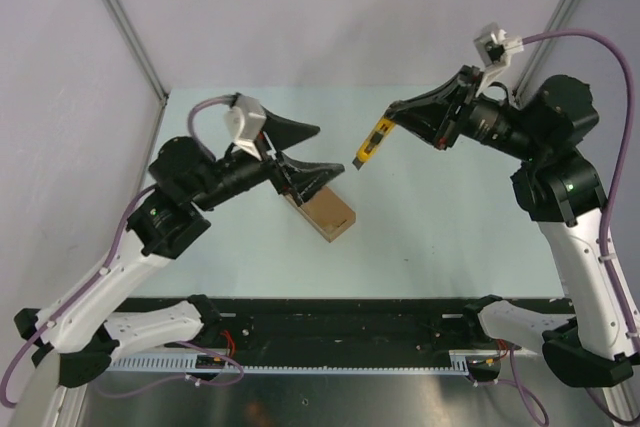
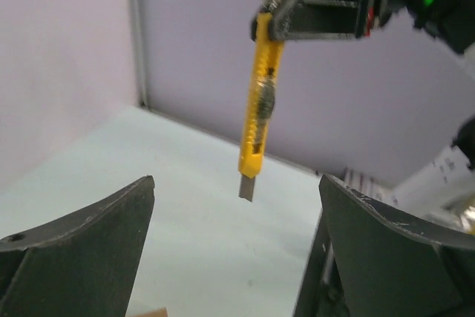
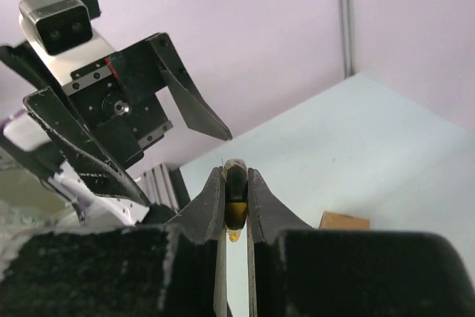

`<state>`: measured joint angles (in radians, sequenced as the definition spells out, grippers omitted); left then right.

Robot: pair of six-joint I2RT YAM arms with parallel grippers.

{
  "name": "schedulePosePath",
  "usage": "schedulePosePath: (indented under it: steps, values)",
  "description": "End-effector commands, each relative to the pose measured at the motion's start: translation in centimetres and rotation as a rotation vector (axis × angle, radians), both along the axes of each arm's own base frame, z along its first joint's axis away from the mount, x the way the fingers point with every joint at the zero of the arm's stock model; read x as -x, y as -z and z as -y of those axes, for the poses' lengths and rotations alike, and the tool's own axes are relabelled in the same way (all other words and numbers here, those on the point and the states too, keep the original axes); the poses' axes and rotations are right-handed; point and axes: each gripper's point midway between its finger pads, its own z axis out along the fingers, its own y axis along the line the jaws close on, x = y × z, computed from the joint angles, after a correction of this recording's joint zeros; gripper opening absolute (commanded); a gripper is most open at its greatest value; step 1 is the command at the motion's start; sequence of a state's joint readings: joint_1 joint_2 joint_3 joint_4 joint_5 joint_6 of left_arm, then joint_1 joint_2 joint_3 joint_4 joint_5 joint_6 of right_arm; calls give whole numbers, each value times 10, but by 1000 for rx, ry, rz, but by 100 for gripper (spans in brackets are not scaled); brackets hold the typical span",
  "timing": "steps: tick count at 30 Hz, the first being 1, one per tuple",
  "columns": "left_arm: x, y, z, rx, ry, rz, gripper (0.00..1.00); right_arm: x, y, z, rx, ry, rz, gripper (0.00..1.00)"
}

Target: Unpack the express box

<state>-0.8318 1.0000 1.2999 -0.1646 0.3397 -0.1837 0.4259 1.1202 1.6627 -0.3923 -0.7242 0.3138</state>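
The small brown box [image 1: 328, 215] lies flat on the table [image 1: 450, 237], left of the middle and about halfway between the near and far edges, turned askew to them; its top looks closed. High above the table the left gripper [image 1: 322, 150] has its fingers [image 2: 89, 235] spread wide with nothing between them; the lower finger reaches over the box's far left end, but does not touch it. Farther off, toward the far right corner, the right gripper [image 1: 392, 113] has its fingers [image 3: 211, 198] pinching the upper end of a yellow knife [image 1: 371, 143]; the knife hangs in the air, slanted, with its short blade pointing down, well apart from the box and facing the left gripper's open fingers.
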Motion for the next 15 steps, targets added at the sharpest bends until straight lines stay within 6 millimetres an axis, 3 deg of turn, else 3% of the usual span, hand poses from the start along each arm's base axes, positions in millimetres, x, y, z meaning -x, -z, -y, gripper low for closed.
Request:
schedulePosePath:
  steps: [1,5,11,15]
  values:
    - [-20,-51,-19,229,-161,58,97,8,-56,20,-185,88,88,0]
    - [-20,-65,-16,354,-133,-26,100,12,-71,25,-291,88,77,0]
    - [-4,-73,20,406,91,-169,100,16,-91,28,-392,67,91,0]
    - [1,-79,20,458,129,-181,100,21,-99,28,-422,41,107,0]
